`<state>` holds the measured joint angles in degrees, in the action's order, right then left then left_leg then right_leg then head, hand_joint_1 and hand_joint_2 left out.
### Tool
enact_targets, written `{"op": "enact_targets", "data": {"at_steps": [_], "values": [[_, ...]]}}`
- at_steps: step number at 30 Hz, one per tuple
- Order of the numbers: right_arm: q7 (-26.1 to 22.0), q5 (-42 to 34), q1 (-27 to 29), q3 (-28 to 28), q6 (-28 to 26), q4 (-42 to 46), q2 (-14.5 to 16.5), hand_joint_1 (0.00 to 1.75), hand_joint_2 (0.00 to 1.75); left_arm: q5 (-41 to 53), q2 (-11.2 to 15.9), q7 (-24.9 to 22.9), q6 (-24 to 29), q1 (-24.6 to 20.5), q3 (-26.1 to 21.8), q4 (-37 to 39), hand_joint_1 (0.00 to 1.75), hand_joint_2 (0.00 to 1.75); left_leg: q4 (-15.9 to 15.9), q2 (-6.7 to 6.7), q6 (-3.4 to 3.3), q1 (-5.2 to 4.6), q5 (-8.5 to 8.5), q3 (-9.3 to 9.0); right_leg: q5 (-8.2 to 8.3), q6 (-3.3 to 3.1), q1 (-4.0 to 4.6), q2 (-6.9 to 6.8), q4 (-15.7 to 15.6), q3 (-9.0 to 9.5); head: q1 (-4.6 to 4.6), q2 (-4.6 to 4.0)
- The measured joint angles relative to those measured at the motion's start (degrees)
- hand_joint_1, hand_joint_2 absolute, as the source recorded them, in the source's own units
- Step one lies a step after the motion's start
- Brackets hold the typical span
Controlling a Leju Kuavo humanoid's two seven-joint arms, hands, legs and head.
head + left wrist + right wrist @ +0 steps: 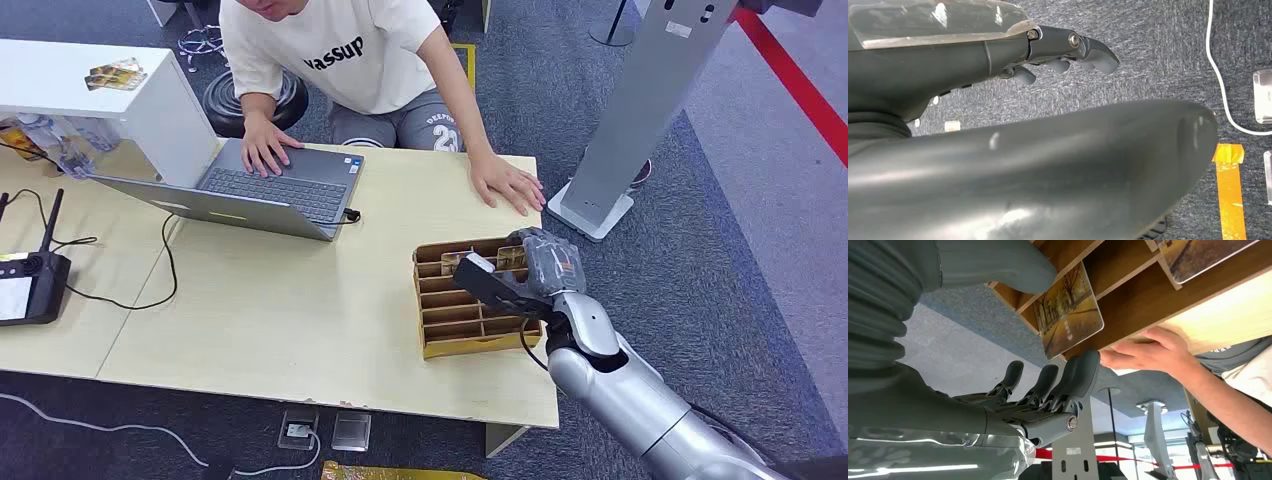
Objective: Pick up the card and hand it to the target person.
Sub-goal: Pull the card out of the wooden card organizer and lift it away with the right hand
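Right hand (pixel 535 270) is hovering over the far right corner of the slotted cardboard rack (pixel 450 330), which sits around 4 o'clock on the bench (pixel 280 330). From the wrist camera its fingers (pixel 1075 377) are spread with the thumb apart, and a card (pixel 1068 312) with an autumn-tree picture pokes out of a slot right between thumb and fingers. Nothing is pinching it as far as I can see, so the hand is wide and holding nothing. Another card (pixel 1198 255) sits in a neighbouring slot.

So progress-wise: reach is pretty much done, grab isn't, and the lift and handover are all left. The person (pixel 340 50) sits at 12 o'clock, one hand (pixel 510 183) flat on the bench just past the rack, the other on a laptop (pixel 270 190).

Left hand (pixel 1068 50) hangs over the carpet with fingers loosely curled around nothing.
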<state>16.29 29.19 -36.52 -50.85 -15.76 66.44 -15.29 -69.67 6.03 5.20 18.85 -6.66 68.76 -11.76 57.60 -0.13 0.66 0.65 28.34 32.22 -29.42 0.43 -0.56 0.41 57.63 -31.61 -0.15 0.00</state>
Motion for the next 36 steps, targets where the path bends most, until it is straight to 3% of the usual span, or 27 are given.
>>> {"op": "enact_targets", "data": {"at_steps": [17, 32, 36], "values": [[0.47, -0.34, -0.74, -0.97, -0.46, -1.74, 0.54, 0.99, 1.75, -0.02, 0.03, -0.02, -0.24, 0.01, 0.24, 0.0, 0.0, 0.0, 0.0, 0.0, 0.0, 0.0, 0.0, -0.01, 0.0, 0.0, 0.0, 0.0, 0.0, 0.0, -0.01, 0.0], [0.36, -0.43, -0.74, -1.01, -0.83, -2.77, 0.88, 1.05, 1.75, -0.08, 0.1, -0.13, -0.43, 0.01, 0.4, 0.0, 0.0, 0.0, 0.0, 0.0, 0.0, 0.0, 0.0, -0.01, 0.0, 0.0, 0.0, 0.0, 0.0, 0.0, -0.01, 0.0], [0.35, -0.43, -0.74, -0.99, -0.85, -2.84, 0.91, 1.18, 1.75, -0.07, 0.09, -0.13, -0.47, 0.02, 0.44, 0.0, 0.0, 0.0, 0.0, 0.0, 0.0, 0.0, 0.0, -0.01, 0.0, 0.0, 0.0, 0.0, 0.0, 0.0, 0.01, 0.0]]}}
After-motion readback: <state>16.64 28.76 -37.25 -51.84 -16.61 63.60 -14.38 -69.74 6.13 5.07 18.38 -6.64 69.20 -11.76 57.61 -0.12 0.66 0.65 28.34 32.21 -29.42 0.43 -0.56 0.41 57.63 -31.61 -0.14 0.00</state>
